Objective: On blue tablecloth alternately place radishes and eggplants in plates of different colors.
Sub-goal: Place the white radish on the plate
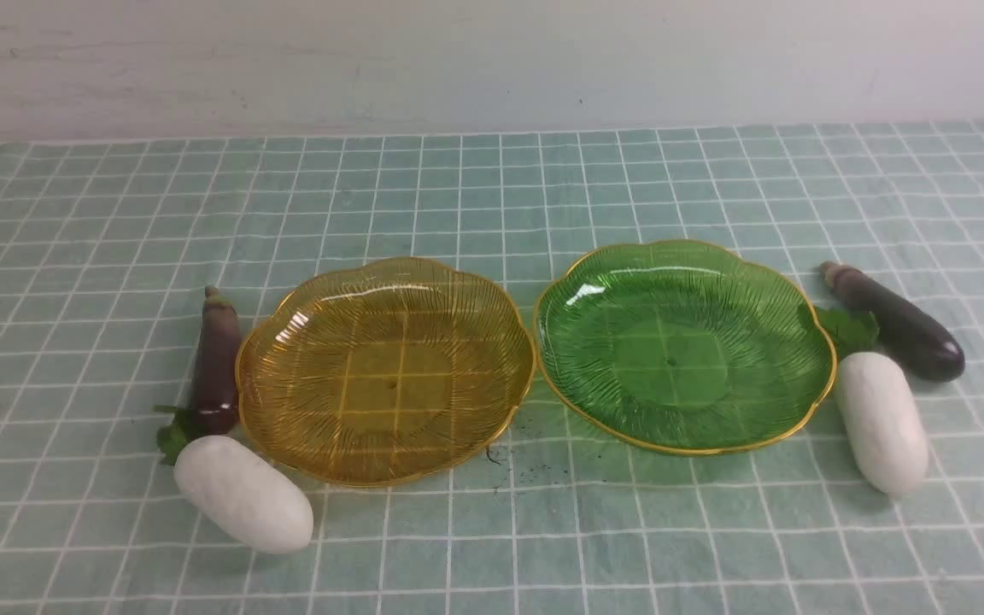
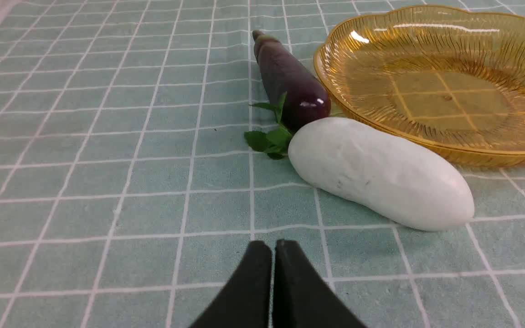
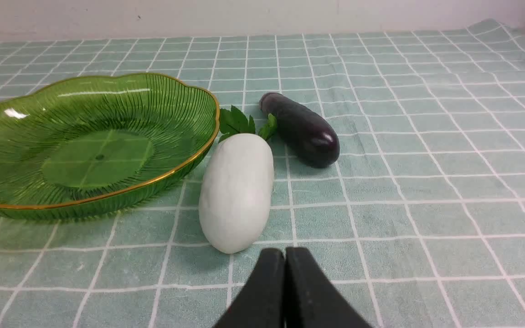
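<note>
Both jaws closed, nothing placed; opening them comes next, probably for a radish.

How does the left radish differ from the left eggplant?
The radish is white, the eggplant dark purple. The radish is plumper, the eggplant slimmer. The radish lies slanted below the amber plate's near left edge, the eggplant points away beside it. Both lie on the cloth.
</note>
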